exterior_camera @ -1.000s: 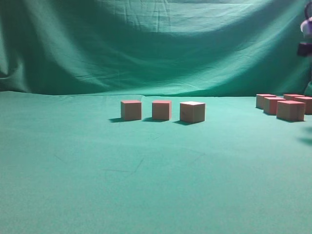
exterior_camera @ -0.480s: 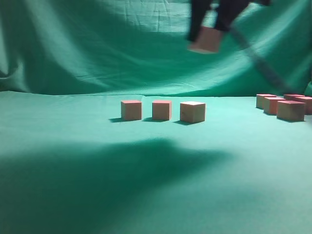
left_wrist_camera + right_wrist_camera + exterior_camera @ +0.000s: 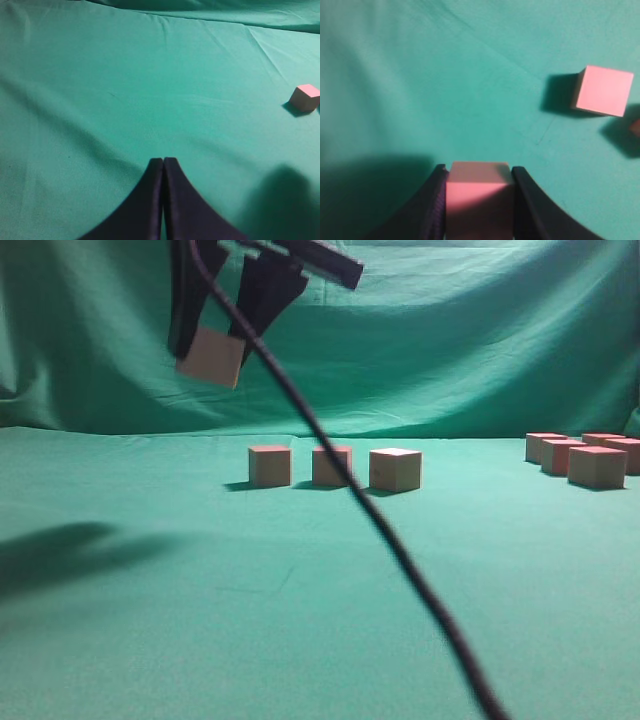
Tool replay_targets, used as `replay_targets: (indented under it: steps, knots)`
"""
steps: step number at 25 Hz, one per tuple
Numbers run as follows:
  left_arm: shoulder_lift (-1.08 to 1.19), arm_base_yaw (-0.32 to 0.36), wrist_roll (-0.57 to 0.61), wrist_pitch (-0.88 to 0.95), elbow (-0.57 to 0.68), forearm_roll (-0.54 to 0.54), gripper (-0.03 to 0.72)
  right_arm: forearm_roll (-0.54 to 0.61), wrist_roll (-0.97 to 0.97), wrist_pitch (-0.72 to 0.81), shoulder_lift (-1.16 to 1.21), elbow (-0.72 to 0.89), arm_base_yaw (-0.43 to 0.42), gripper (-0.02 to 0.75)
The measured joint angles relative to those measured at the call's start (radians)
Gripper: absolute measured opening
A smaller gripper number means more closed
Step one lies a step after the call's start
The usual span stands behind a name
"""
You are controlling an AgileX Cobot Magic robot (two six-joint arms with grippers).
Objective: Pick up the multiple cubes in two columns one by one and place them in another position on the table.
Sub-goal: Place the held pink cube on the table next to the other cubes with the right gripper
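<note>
High at eleven o'clock above the row of three set-down blocks [image 3: 334,467], the right hand [image 3: 222,332] pinches a small matte pinkish-red cube [image 3: 479,197] well clear of the green cloth-covered worktop [image 3: 200,620], so opening from here would likely make it bounce or roll away, while the left hand [image 3: 163,165] is closed and empty.

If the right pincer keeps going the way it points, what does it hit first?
Most likely bare table. The right pincer, shut on a cube, points at open green cloth; the nearest loose cube sits off to its right, though depth is hard to judge.
</note>
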Motion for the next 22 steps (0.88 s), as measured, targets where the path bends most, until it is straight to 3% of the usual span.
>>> replay_targets:
  steps: [7, 12, 22]
  knots:
    - [0.0, 0.0, 0.0, 0.0, 0.0, 0.0, 0.0, -0.21, 0.239, 0.215, 0.181, -0.253, 0.002, 0.267]
    - [0.0, 0.0, 0.0, 0.0, 0.0, 0.0, 0.0, -0.215, 0.338, 0.259, 0.265, -0.358, 0.002, 0.267]
    - [0.0, 0.0, 0.0, 0.0, 0.0, 0.0, 0.0, -0.198, 0.383, 0.264, 0.327, -0.37, 0.002, 0.267]
